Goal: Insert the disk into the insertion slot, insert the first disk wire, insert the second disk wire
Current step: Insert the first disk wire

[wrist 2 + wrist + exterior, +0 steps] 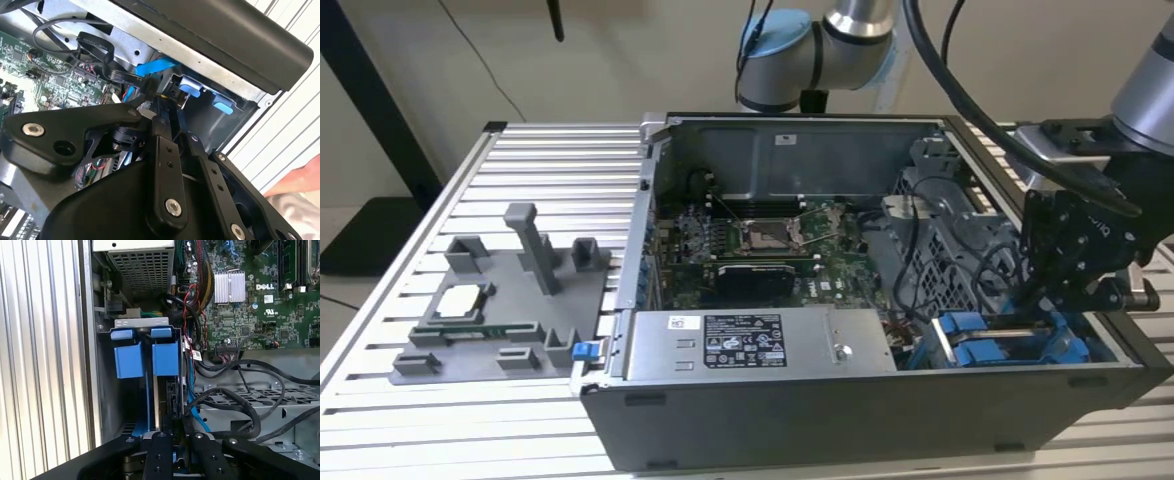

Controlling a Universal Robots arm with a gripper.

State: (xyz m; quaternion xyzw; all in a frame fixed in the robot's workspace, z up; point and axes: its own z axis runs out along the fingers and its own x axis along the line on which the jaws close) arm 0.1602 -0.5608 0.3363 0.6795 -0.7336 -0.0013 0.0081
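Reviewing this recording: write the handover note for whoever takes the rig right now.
Gripper: low over the insertion slot, in the computer case's corner on the exterior view's right; closed.
Disk: seemingly on edge inside the slot, under the gripper.
Done: disk at least partly in.
Left: seating unconfirmed; blue cable beside the slot, its end hidden.

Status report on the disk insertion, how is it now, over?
Gripper low at the insertion slot. Disk stands edge-on inside it. Black cables and a blue cable run close alongside.
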